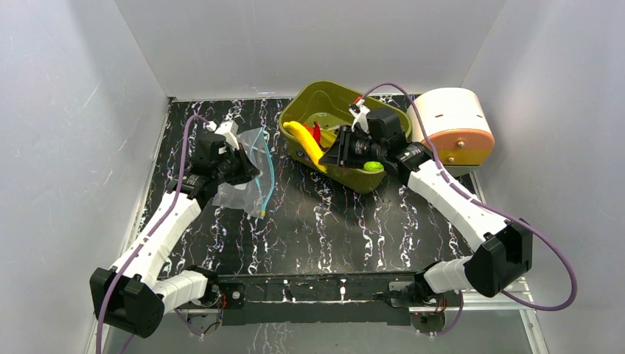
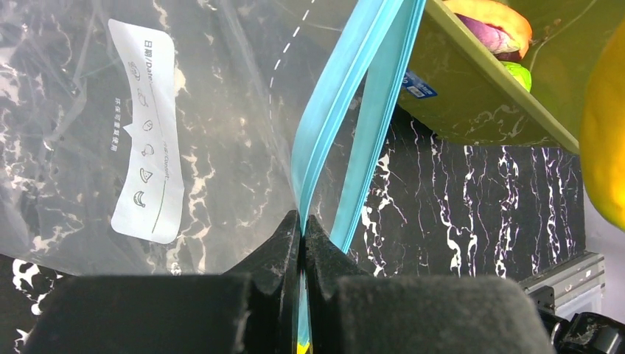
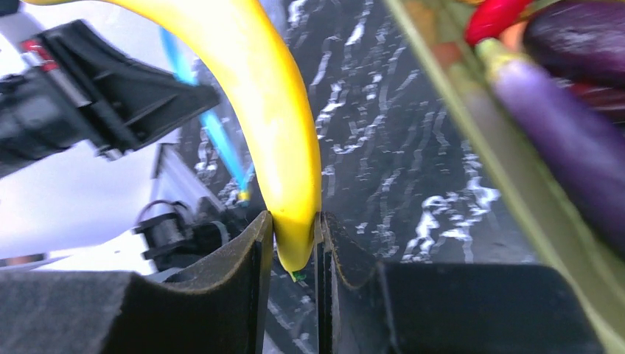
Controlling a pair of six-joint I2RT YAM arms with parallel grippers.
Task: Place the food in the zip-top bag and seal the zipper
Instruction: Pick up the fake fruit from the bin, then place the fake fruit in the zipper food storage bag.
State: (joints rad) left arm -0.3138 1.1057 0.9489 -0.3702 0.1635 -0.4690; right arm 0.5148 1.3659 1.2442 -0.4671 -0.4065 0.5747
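Toward the tabletop's rear-left corner, the left gripper [image 2: 302,221] is clenched on the zipper [image 2: 346,110], seemingly on 1 lip. The zip-top bag [image 2: 221,110] is limp, slick film, so that stiffer strip looks the surest hold. Over the olive tub [image 1: 328,99] at the rear edge, the right gripper [image 3: 295,228] pinches the banana [image 3: 273,110] by 1 tip. It is likely light, smooth and rigid, and apt to swivel between the 2 pads.

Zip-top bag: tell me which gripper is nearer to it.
Left. The left gripper is clamped on the zip-top bag's zipper; the right gripper holds the banana by the green tub's rim, apart from the bag.
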